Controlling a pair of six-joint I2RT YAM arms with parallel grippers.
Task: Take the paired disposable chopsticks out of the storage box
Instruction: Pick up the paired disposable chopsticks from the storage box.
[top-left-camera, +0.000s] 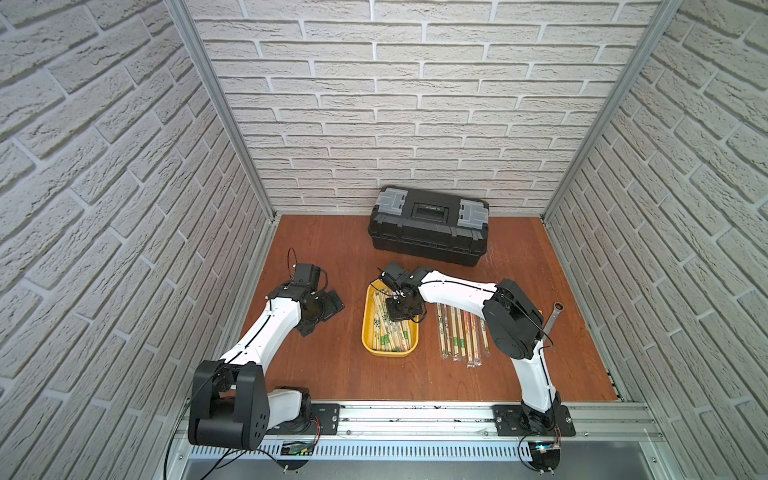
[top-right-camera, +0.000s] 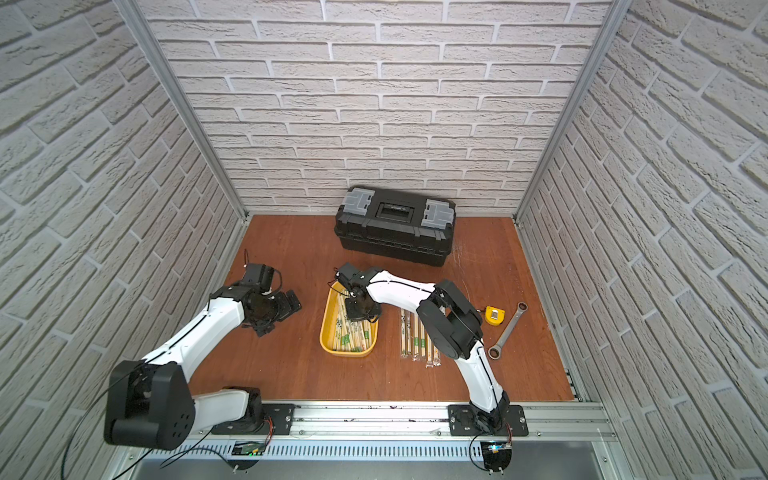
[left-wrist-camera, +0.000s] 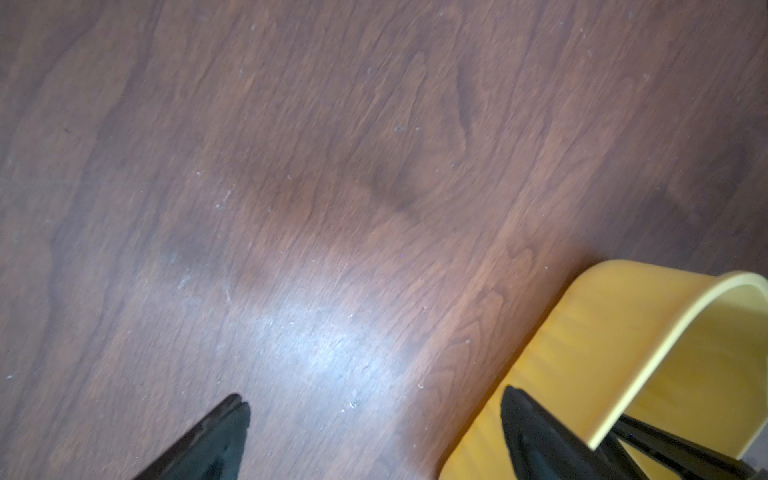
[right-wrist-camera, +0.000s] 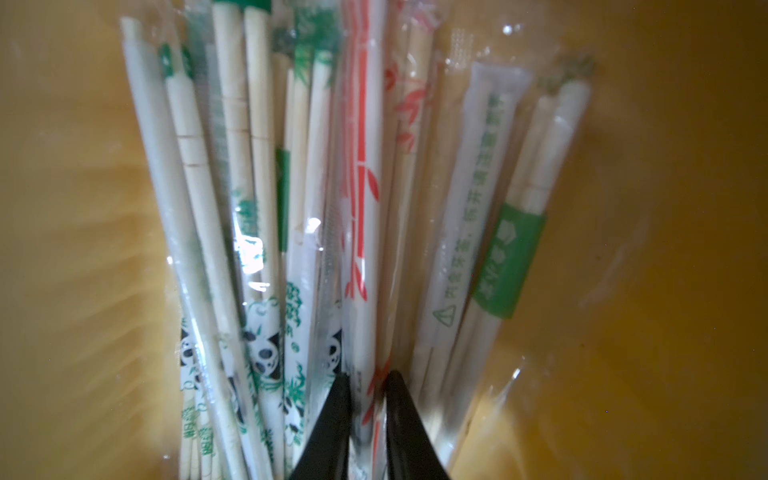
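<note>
Reddish-brown wood veneer covers the tabletop (top-left-camera: 332, 374), scuffed pale and dusty under my left gripper (left-wrist-camera: 374, 409). White brick-patterned walls (top-left-camera: 415, 104) close the cell on three sides between aluminium posts (top-left-camera: 221, 112). The storage box (top-left-camera: 388, 353), yellow plastic, sits near the table's middle. My left gripper hangs at its nine o'clock, spread wide and holding nothing, one jaw just beside the box's rounded outer wall. My right gripper (right-wrist-camera: 368, 399) is down inside the box, toward its twelve o'clock half, among the paired disposable chopsticks (right-wrist-camera: 257, 208) heaped lengthwise. Its jaws are pinched on an orange-printed sleeve (right-wrist-camera: 365, 187), though the blur makes it hard to say whether that is one pair alone. At the box's three o'clock a row of sleeved pairs (top-left-camera: 459, 332) lies flat on the wood. A black toolbox (top-left-camera: 428, 226) stands at twelve o'clock against the back wall. A wrench (top-right-camera: 508, 330) and a yellow tape measure (top-right-camera: 494, 316) lie farther out at three o'clock.
</note>
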